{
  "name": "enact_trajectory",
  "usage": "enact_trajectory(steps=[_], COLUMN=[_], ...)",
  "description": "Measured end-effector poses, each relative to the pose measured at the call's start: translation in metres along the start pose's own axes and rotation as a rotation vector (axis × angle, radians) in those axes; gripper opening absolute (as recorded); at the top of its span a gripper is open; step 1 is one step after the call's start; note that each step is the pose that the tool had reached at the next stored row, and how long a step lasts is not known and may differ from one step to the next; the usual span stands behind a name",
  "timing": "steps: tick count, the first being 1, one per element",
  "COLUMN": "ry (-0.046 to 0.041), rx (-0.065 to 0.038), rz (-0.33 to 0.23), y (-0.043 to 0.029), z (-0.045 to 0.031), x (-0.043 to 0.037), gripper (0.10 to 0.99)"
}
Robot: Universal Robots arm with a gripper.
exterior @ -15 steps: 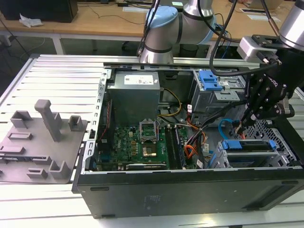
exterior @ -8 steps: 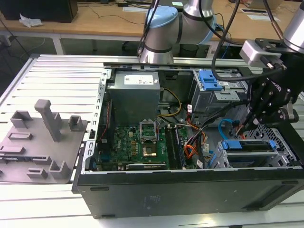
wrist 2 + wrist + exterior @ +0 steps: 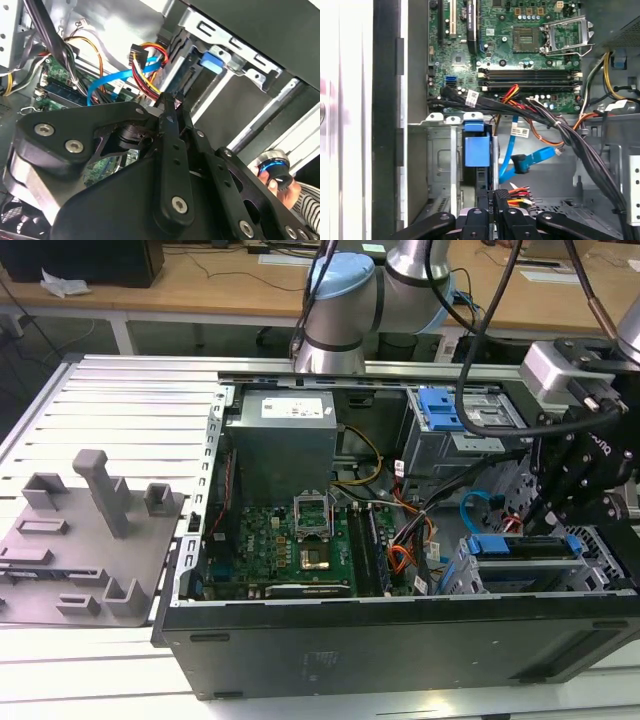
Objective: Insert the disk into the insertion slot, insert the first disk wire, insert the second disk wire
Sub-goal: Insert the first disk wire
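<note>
The disk's blue carrier (image 3: pixel 525 545) (image 3: pixel 475 150) sits inside the insertion slot, a silver perforated cage (image 3: pixel 603 552) (image 3: pixel 439 165) at the case's front corner on the exterior view's right. My gripper (image 3: pixel 560 502) (image 3: pixel 496 204) (image 3: pixel 167 100) hangs just behind the cage, shut on a dark plug (image 3: pixel 501 196) with red, yellow and black wires (image 3: pixel 521 192), the first disk wire. The second disk wire, a light-blue flat cable (image 3: pixel 474 508) (image 3: pixel 532 157) (image 3: pixel 116 80), loops free beside it with its dark plug (image 3: pixel 519 164) unconnected.
Thick black cable bundles (image 3: pixel 555 122) cross the case above the motherboard (image 3: pixel 280 540). A second dark connector (image 3: pixel 136 52) hangs on the coloured wires. A taller grey bay with a blue latch (image 3: pixel 440 408) stands behind. A person's hand (image 3: pixel 286 187) holds a device outside the case.
</note>
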State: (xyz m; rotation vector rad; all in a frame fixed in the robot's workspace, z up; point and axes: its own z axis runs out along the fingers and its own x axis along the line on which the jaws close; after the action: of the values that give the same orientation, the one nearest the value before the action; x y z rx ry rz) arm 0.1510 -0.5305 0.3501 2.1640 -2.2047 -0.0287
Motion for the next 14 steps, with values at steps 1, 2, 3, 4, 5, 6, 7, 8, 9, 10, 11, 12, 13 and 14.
enact_trajectory(steps=[1,2,3,4,5,6,7,8,9,10,11,12,13,14], ry=[0.0,0.0,0.0,-0.0001,0.0,0.0,-0.0001,0.0,0.0,-0.0001,0.0,-0.0001,-0.0001,-0.0001], rx=[0.0,0.0,0.0,0.0,0.0,0.0,0.0,0.0,0.0,-0.001,-0.001,-0.001,-0.001,-0.001], rz=[0.0,0.0,0.0,0.0,0.0,0.0,0.0,0.0,0.0,0.0,0.0,0.0,0.0,0.0], y=[0.0,-0.0001,-0.0001,-0.0001,-0.0007,-0.0017,-0.0042,-0.0056,-0.0067,-0.0082,-0.0084,-0.0086,-0.0087,-0.0088], z=[0.0,0.0001,0.0001,0.0002,0.0002,0.0002,0.0001,0.0,-0.0001,0.0,0.0003,0.0012,0.002,0.0029], x=[0.0019,0.0035,0.0044,0.0048,0.0048,0.0049,0.0048,0.0048,0.0048,0.0047,0.0048,0.0047,0.0047,0.0047], gripper=[0.173,0.173,0.173,0.173,0.173,0.173,0.173,0.173,0.173,0.173,0.173,0.173,0.173,0.173])
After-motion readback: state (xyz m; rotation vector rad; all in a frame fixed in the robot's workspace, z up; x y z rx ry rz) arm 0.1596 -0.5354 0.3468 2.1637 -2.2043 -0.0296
